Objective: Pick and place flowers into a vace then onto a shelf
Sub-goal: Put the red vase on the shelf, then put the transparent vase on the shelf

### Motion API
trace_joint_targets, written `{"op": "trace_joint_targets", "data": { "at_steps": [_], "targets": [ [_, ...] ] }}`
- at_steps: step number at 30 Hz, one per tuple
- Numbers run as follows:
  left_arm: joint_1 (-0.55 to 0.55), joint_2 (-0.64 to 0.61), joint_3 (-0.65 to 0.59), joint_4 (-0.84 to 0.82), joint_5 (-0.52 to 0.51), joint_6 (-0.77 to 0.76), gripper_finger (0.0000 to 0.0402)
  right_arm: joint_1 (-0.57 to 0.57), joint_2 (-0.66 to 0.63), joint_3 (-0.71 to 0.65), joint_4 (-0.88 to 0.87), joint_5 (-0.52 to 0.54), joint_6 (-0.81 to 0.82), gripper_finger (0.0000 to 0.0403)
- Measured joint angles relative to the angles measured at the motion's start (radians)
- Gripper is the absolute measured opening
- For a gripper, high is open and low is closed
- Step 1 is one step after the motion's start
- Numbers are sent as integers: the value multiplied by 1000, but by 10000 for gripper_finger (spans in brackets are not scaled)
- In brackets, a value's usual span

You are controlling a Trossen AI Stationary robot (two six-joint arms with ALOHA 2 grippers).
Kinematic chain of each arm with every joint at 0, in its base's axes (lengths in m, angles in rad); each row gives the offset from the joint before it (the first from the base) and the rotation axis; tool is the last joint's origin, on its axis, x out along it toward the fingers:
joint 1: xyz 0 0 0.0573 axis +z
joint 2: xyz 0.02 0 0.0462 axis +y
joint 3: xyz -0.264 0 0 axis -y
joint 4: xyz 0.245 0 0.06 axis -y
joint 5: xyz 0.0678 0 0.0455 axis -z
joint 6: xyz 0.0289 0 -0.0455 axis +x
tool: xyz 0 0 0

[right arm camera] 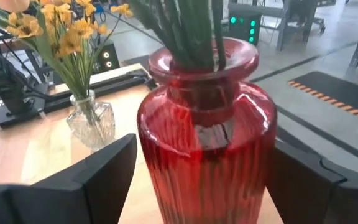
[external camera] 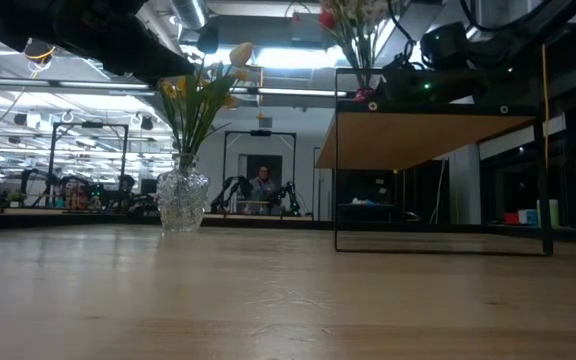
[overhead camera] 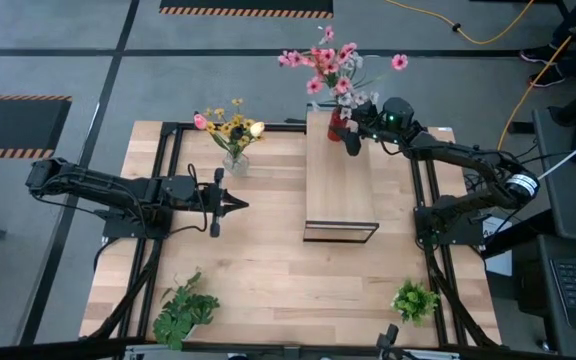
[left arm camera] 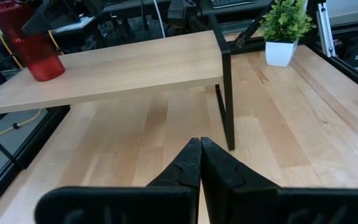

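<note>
Flowers in pink sprays stand in a red ribbed glass vase at the far end of the shelf, and a second bunch, yellow daisies with a pale tulip, sits in the small clear vase on the tabletop just left of the shelf. From where I stand, the red vase looks the heavier piece: thick glass, smooth and probably slippery, top-heavy with those long stems, and breakable if it tips off the raised plank. I'd take it around the belly below the flared lip, where the ribs give some purchase. The stems themselves look light and springy; a pinch low on the stalks would do. The clear vase seems lighter and faceted, best held at its narrow neck.

The right gripper has its fingers spread wide on either side of the red vase, apart from the glass as far as I can tell. The left gripper waits over the tabletop with its fingers pressed together, empty.

Underfoot is pale, level wood planking with a dark frame. Two small leafy green plants sit near the front edge. Beyond is a workshop with other rigs, and a person far off.
</note>
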Motion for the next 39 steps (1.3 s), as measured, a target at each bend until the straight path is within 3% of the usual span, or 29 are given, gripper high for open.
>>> {"op": "trace_joint_targets", "data": {
  "at_steps": [11, 24, 34, 39],
  "targets": [
    [0, 0, 0, 0, 0, 0, 3, 0, -139, 0, -145, 2, -27, 322],
    [0, 0, 0, 0, 1, 0, 2, 0, -229, 0, -243, 138, -77, 323],
    [0, 0, 0, 0, 0, 0, 5, 13, -377, 0, -414, 80, -38, 323],
    [0, 0, 0, 0, 0, 0, 1, 91, -411, 0, -462, 87, -53, 283]
  ]
}}
